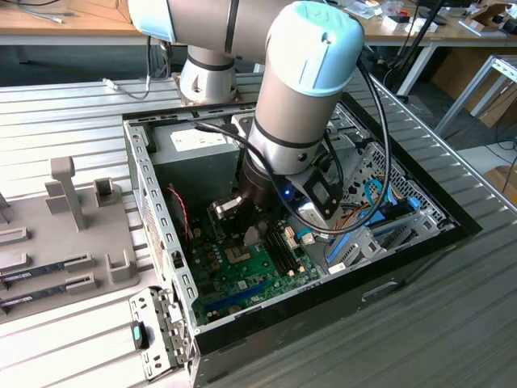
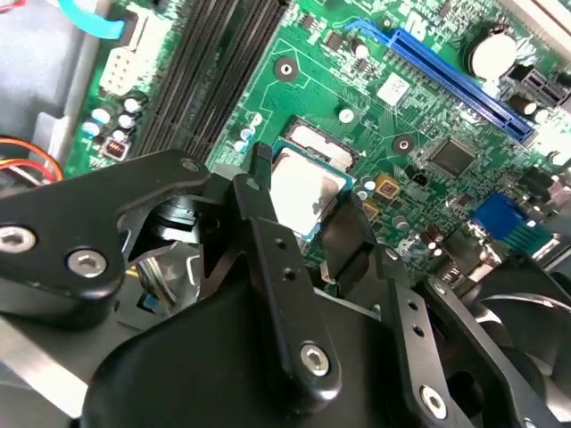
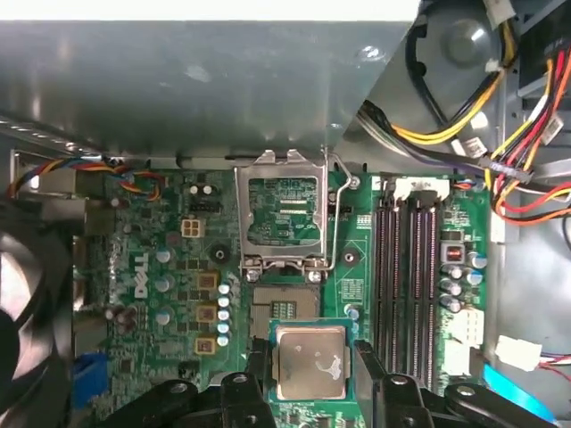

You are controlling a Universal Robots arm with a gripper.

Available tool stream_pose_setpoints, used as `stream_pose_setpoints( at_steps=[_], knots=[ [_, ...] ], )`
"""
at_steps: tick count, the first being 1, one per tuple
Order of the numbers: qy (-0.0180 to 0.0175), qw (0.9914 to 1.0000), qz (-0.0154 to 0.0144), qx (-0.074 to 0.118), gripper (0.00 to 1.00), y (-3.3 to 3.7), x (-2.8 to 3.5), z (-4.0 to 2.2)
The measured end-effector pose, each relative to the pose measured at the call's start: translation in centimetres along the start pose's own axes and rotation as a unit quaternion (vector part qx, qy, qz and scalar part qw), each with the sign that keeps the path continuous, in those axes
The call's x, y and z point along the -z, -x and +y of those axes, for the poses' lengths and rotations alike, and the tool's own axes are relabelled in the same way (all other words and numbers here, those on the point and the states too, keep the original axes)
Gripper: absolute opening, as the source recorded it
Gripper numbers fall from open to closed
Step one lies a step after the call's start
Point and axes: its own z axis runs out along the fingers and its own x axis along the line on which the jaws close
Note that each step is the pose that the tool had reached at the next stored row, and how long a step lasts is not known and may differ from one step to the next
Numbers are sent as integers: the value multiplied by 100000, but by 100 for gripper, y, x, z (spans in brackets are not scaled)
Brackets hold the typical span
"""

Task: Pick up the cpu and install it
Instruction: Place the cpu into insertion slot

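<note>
cpu (image 3: 310, 361) install, placement step. Down inside the open computer case (image 1: 157, 218) on the bench (image 1: 452, 323), arm (image 1: 303, 105) reaching in from above. Low over the motherboard (image 3: 178, 267), just short of the open socket (image 3: 284, 303) and overlapping its edge farthest from the load plate (image 3: 284, 211); plate flipped up, lever (image 3: 335, 223) beside it. Pinched by two opposite edges in the pincer (image 3: 310, 352), fingers (image 3: 259, 370) flanking, silvery top up.

Keep level and square to the socket outline. Match notches and corner mark before lowering. Set straight down, no sliding over contacts, no pressing. Stay off the memory slots (image 3: 406, 267) alongside.

Hard to make out: socket contacts, notches, corner mark. Underside of the cpu hidden. Height above the socket not judgeable. Socket area visible beside the gripper in the exterior view.
</note>
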Motion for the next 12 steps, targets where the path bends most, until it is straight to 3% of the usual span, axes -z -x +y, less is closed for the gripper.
stream_pose_setpoints(
  at_steps=[2, 7, 8, 11, 12],
  knots=[
    [-70, 100000, -2, -238, 47, -71, -76, 24],
    [-194, 99999, -1, -275, 47, -72, -186, 40],
    [-279, 99999, 1, -322, 47, -79, -238, 57],
    [-413, 99998, 6, -508, 47, -123, -287, 63],
    [-813, 99994, 7, -683, 47, -136, -308, 63]
  ],
)
